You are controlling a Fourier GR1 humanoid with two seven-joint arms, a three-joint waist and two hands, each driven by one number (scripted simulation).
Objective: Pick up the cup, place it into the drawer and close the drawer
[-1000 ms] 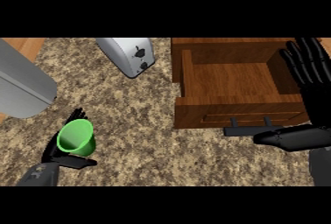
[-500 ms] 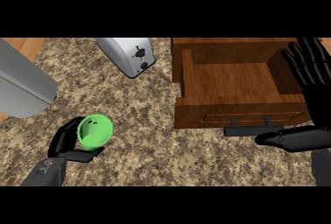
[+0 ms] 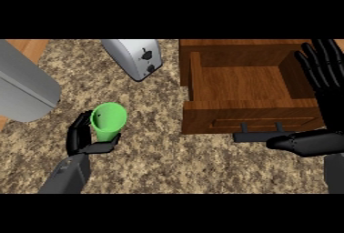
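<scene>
A green cup (image 3: 108, 120) is held above the speckled counter at the left, its mouth tilted toward the view. My left hand (image 3: 85, 139) is curled round its lower part, thumb under it. The wooden drawer (image 3: 201, 117) stands open at the right, its inside bare, with a dark handle (image 3: 259, 134) on its front. My right hand (image 3: 326, 77) rests open at the right edge, fingers up, over the drawer's right wall.
A silver toaster (image 3: 137, 57) lies at the top centre, left of the drawer. A grey rounded appliance (image 3: 23, 88) fills the left edge. Bare counter (image 3: 174, 164) runs between the cup and the drawer front.
My left hand has lifted the cup and carried it up and to the right, tilting its mouth toward the view. The right hand has stayed put.
</scene>
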